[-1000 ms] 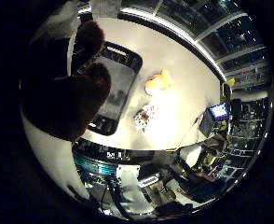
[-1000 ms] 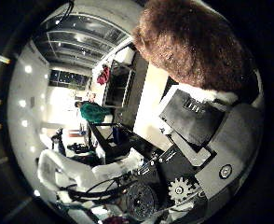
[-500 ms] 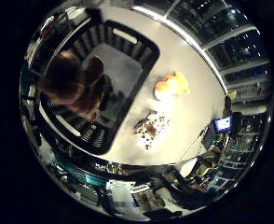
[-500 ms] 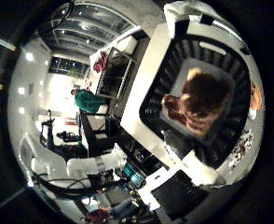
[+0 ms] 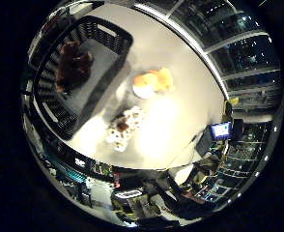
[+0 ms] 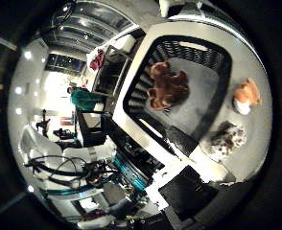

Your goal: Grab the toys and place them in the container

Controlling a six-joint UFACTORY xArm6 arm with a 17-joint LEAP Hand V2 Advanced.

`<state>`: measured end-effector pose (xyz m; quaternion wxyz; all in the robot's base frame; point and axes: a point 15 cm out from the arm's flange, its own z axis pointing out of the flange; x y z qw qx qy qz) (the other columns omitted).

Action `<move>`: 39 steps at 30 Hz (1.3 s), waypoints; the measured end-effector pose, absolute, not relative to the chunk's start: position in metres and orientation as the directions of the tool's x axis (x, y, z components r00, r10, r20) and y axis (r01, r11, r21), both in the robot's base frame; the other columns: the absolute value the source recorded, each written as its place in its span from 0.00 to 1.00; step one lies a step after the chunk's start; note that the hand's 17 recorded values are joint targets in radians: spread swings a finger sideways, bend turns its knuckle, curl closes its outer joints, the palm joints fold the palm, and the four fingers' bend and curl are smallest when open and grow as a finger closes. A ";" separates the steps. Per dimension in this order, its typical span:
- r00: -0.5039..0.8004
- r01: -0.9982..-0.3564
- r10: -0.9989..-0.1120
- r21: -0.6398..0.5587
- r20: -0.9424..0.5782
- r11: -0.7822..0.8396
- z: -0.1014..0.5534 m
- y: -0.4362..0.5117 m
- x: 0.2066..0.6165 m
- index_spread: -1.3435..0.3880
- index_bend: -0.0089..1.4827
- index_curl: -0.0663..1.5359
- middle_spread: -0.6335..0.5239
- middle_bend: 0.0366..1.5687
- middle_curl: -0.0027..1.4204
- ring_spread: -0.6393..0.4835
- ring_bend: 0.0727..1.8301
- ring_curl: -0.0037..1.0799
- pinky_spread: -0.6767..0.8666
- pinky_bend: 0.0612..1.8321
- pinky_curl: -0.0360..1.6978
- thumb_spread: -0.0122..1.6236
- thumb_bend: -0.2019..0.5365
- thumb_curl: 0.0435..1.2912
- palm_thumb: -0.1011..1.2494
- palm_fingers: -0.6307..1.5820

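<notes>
Brown toy (image 6: 167, 88) now in basket (image 6: 213, 108), was held 1s ago | orange toy (image 5: 152, 82) + spotted toy (image 5: 124, 126) on table (image 5: 180, 125) | hand state: empty

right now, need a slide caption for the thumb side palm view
Brown plush toy lies in the black basket; orange toy and spotted toy wait on the white table.

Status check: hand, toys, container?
Hand empty. Brown plush toy lying in the black container. Orange toy and spotted toy on the white table, beside the container, nothing blocking them.
</notes>
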<state>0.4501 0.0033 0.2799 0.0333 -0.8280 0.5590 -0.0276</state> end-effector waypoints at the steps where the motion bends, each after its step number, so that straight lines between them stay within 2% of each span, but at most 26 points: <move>1: 0.360 -0.930 -0.932 -0.070 0.029 -0.362 0.281 -0.014 0.448 0.49 0.12 0.25 0.55 0.10 0.21 0.73 0.10 0.19 0.72 0.17 0.22 0.60 0.24 0.30 0.65 0.33; 9: 0.261 -0.965 -0.954 0.012 0.147 -0.262 0.279 -0.127 0.441 0.51 0.12 0.24 0.55 0.10 0.21 0.72 0.09 0.20 0.71 0.16 0.21 0.60 0.24 0.29 0.66 0.34; 16: 0.149 -0.989 -0.974 0.030 0.171 -0.146 0.273 -0.206 0.468 0.52 0.12 0.23 0.55 0.10 0.21 0.72 0.09 0.22 0.70 0.17 0.21 0.61 0.23 0.28 0.64 0.34; 22: 0.108 -0.994 -0.985 0.006 0.137 -0.108 0.262 -0.222 0.501 0.53 0.11 0.22 0.56 0.10 0.21 0.72 0.09 0.23 0.70 0.17 0.21 0.62 0.24 0.28 0.63 0.33; 29: 0.184 -0.983 -0.977 0.023 0.110 -0.182 0.229 -0.183 0.544 0.55 0.11 0.20 0.56 0.10 0.22 0.71 0.11 0.24 0.70 0.19 0.21 0.62 0.24 0.28 0.66 0.31; 39: 0.353 -0.933 -0.933 0.106 0.070 -0.345 0.166 -0.081 0.565 0.54 0.11 0.20 0.55 0.10 0.22 0.71 0.11 0.25 0.69 0.20 0.21 0.59 0.25 0.32 0.74 0.30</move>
